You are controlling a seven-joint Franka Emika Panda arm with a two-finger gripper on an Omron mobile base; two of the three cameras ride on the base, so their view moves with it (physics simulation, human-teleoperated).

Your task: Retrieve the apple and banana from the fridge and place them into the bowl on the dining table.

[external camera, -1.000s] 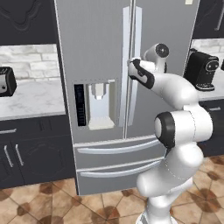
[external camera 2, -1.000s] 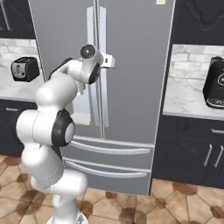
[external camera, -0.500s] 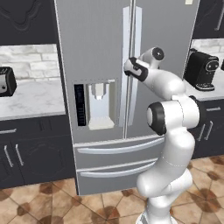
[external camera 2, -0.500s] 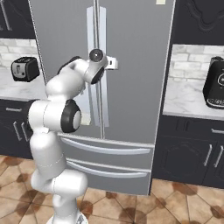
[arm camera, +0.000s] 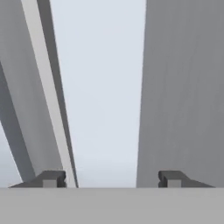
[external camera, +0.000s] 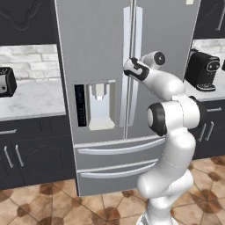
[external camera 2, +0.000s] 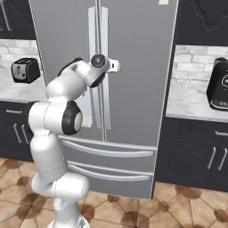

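Right up against the fridge [external camera: 101, 66], at the seam where the two upper doors meet, sits the end effector [arm camera: 112, 178], and in the hand view its two dark finger tips stand well apart with a pale vertical handle [arm camera: 105, 87] running between them. I can't tell if the tips are actually pressing on it, so it looks open around the handle, not clamped. The handles are long and slim, long axis straight up and down, one pair side by side at the door seam [external camera 2: 99, 40]. The fridge itself is tall, brushed grey steel, smooth and flat-faced, doors shut, with a dark water dispenser panel [external camera: 96, 105] set in the left door and two wide drawers [external camera: 116, 162] below, each with a curved horizontal pull. From the left base view the white arm curls up from the lower right and the wrist [external camera: 139, 68] noses in at handle height. Off to the sides: pale stone benches over dark cabinets, a black toaster [external camera 2: 25, 70] on one, a black coffee machine [external camera: 202, 70] on the other. Floor is brown patchy tile [external camera: 35, 206].
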